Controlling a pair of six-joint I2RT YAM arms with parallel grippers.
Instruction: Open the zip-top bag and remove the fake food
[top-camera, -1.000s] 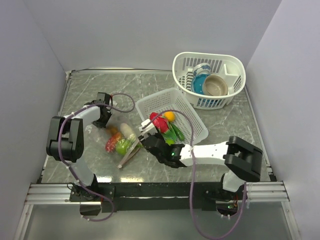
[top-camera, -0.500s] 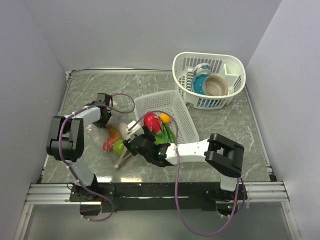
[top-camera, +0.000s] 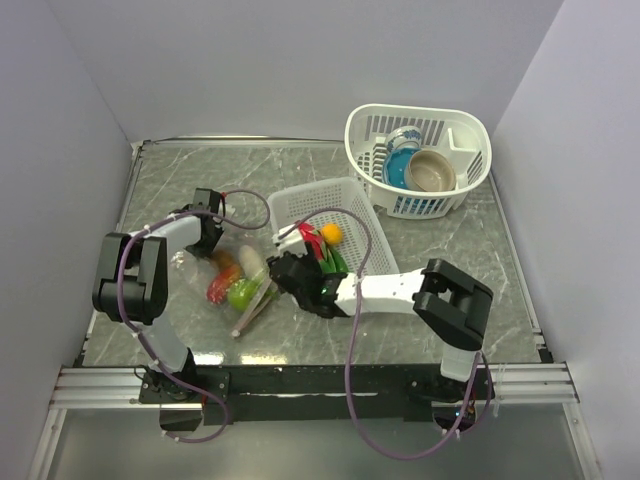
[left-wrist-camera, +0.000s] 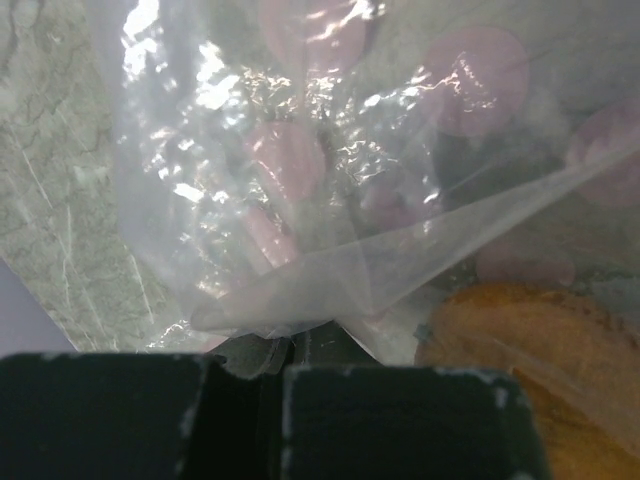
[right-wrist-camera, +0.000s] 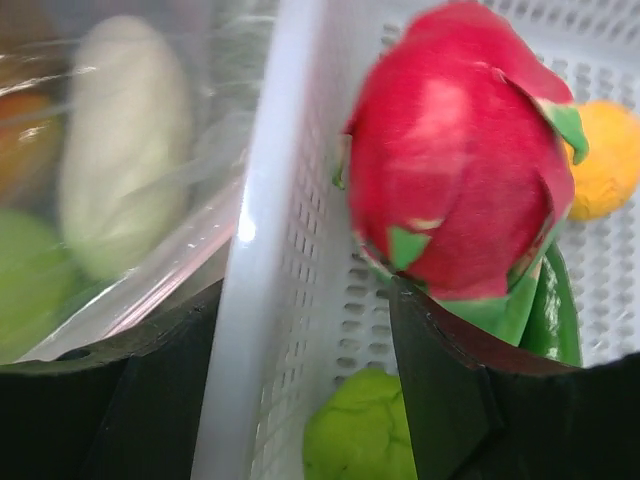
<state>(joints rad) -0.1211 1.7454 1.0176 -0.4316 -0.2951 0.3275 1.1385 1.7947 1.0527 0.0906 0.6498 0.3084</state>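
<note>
Your left tool (left-wrist-camera: 275, 375) pinches the zip-top bag (top-camera: 228, 270) just left of the white basket (top-camera: 345, 205). Your right tool (right-wrist-camera: 300, 335) gapes wide over that basket's rim beside a red fruit (right-wrist-camera: 450, 170). Next, fetch fake food (top-camera: 240, 292) from the bag.

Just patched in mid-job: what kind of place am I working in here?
Probably a lab test cell, not a real kitchen: plain walls box in a marble-look table, and the props are plastic fake food and a white basket.

Lab test cell; blank walls (top-camera: 300, 60) enclose a marbled tabletop (top-camera: 200, 170).
</note>
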